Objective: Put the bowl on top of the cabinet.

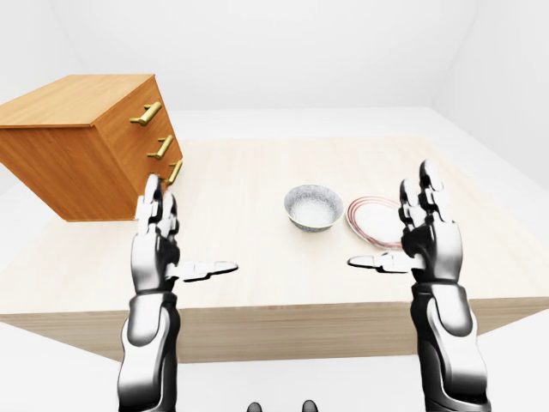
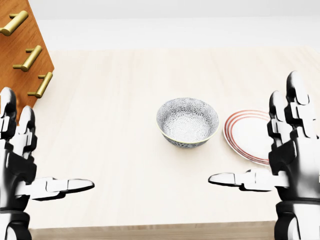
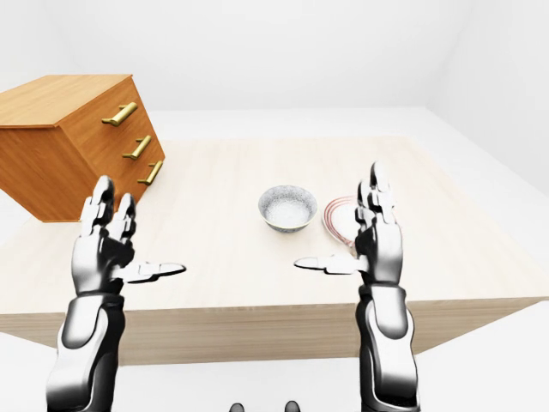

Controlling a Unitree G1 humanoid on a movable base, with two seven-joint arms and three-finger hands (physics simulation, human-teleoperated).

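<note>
Head view puts our bowl (image 2: 188,121) upright at mid-frame on the desk (image 2: 125,100), just left of the plate (image 2: 248,134), with the cabinet (image 2: 10,50) at upper left. Our left hand (image 2: 17,162) and right hand (image 2: 294,155) are spread and empty, flanking it well apart. We judge it glazed, stiff, slippery, breakable and fairly light, so we would pinch the rim or cup its sides.

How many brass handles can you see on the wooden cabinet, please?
3. All sit on the cabinet drawer face, at the right-eye view's upper left: the top handle, the middle handle just below it, and the bottom handle lowest. None appears hidden.
</note>
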